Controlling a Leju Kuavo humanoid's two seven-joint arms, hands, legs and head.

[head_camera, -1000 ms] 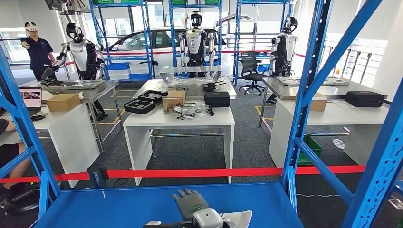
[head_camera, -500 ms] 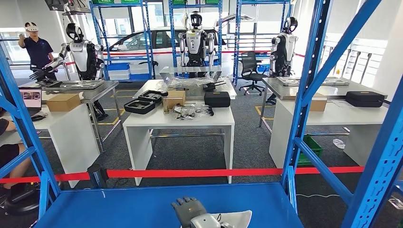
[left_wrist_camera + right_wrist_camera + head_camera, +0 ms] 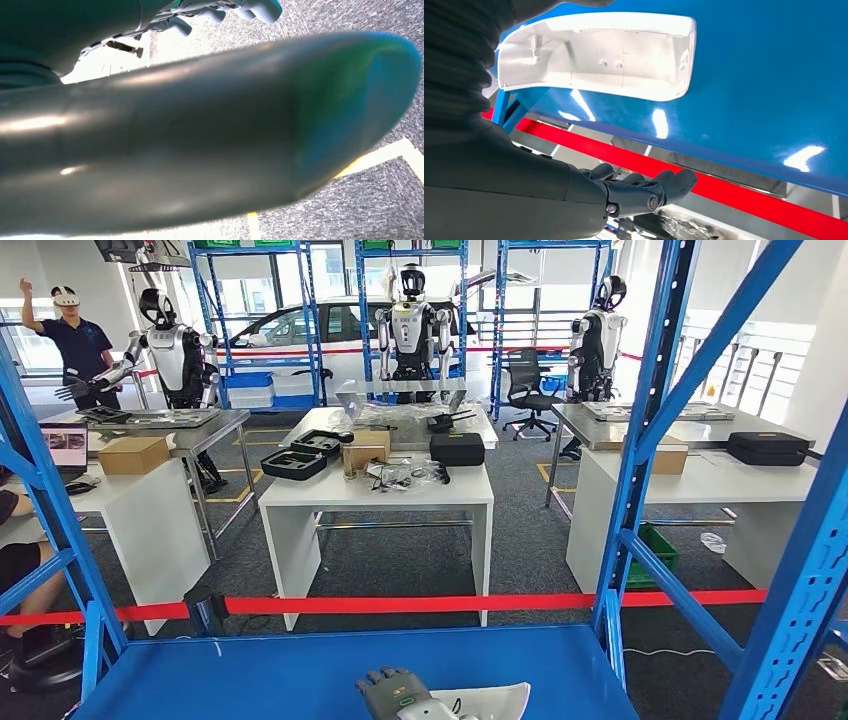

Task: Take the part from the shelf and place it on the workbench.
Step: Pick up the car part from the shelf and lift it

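The white moulded part [image 3: 497, 700] lies on the blue shelf board [image 3: 250, 672] at the lower middle of the head view. My right hand [image 3: 393, 694] hovers flat over the shelf just beside it, fingers stretched out and holding nothing. In the right wrist view the part [image 3: 594, 55] shows its hollow side on the shelf [image 3: 764, 75], and my dark fingers [image 3: 649, 187] reach out apart from it. The left wrist view has my left hand [image 3: 200, 130] over grey carpet, its thumb large in front, nothing in it.
Blue shelf uprights [image 3: 650, 420] and a diagonal brace stand to the right of the part, another upright [image 3: 45, 500] at left. Beyond a red barrier tape [image 3: 400, 603] are white tables [image 3: 380, 490] with boxes, other robots and a person [image 3: 80, 340].
My right hand has drawn back toward me along the shelf, sinking lower in the head view. The part has stayed put. The person at far left raised an arm.
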